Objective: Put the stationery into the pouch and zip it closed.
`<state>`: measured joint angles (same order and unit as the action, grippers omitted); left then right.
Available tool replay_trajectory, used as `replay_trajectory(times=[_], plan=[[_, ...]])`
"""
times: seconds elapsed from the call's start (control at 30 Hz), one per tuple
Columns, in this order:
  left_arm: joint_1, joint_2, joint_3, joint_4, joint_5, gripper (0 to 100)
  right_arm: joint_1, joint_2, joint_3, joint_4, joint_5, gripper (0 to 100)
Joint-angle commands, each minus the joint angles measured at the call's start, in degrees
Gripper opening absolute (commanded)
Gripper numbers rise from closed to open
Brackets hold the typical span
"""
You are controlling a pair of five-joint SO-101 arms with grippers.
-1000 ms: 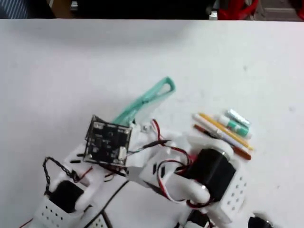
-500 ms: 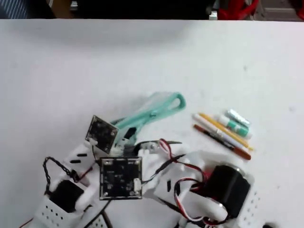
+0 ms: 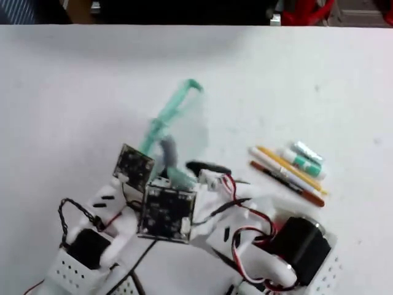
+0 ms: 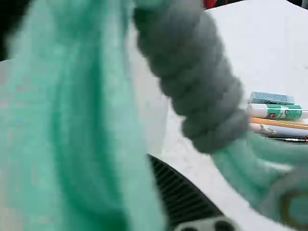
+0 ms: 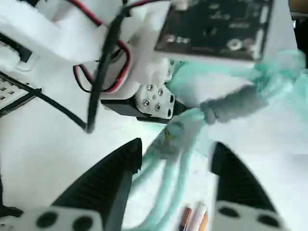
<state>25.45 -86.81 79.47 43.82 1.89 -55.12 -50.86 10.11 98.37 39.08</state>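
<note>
Teal pouch (image 3: 175,120) clamped by left gripper (image 3: 161,163), right gripper (image 5: 175,147) spread wide; stationery (image 3: 288,167) lies outside, so opening the pouch likely comes next.

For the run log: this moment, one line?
left tool: shut on pouch | right tool: open beside pouch | stationery: on table, outside pouch

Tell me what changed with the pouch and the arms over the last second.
The pouch, held by the left end effector, swung. Its free end first dipped toward the stationery, then swung up and away from the arms. The right arm drew back toward its base, then edged forward again, its open end effector at the pouch's near end. The stationery stayed in its pile, and the left arm barely shifted.
</note>
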Motion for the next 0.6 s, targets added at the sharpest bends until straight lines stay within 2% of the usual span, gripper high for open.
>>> replay_trajectory(times=[0.0, 0.1, 0.17, 0.23, 0.27, 0.37, 0.5, 0.57], plan=[[-0.13, -0.66, -0.53, -0.35, -0.79, 2, 0.84, -3.21, -1.41, -0.04, 1.93, 33.4], [-0.22, -0.66, -0.53, -0.44, -0.79, 2, 4.70, -5.23, -6.68, -0.57, 1.93, 26.3], [-0.13, -0.66, -0.53, -0.44, -0.79, 2, 9.63, -3.21, -11.16, -3.56, 1.32, 16.8], [-0.13, -0.66, -0.53, -0.44, -0.79, 2, 14.11, 2.07, -14.86, -6.90, -2.81, 2.6], [-0.13, -0.66, -0.53, -0.44, -0.79, 2, 15.78, 5.67, -16.62, -8.13, -5.80, 0.3], [-0.13, -0.66, -0.53, -0.44, -0.79, 2, 18.86, 17.27, -23.82, -8.66, -11.69, 7.7], [-0.13, -0.66, -0.53, -0.44, -0.79, 2, 18.77, 29.32, -40.79, -4.09, -12.40, 1.7], [-0.13, -0.66, -0.53, -0.44, -0.79, 2, 18.33, 33.89, -49.23, 0.04, -13.54, 2.0]])
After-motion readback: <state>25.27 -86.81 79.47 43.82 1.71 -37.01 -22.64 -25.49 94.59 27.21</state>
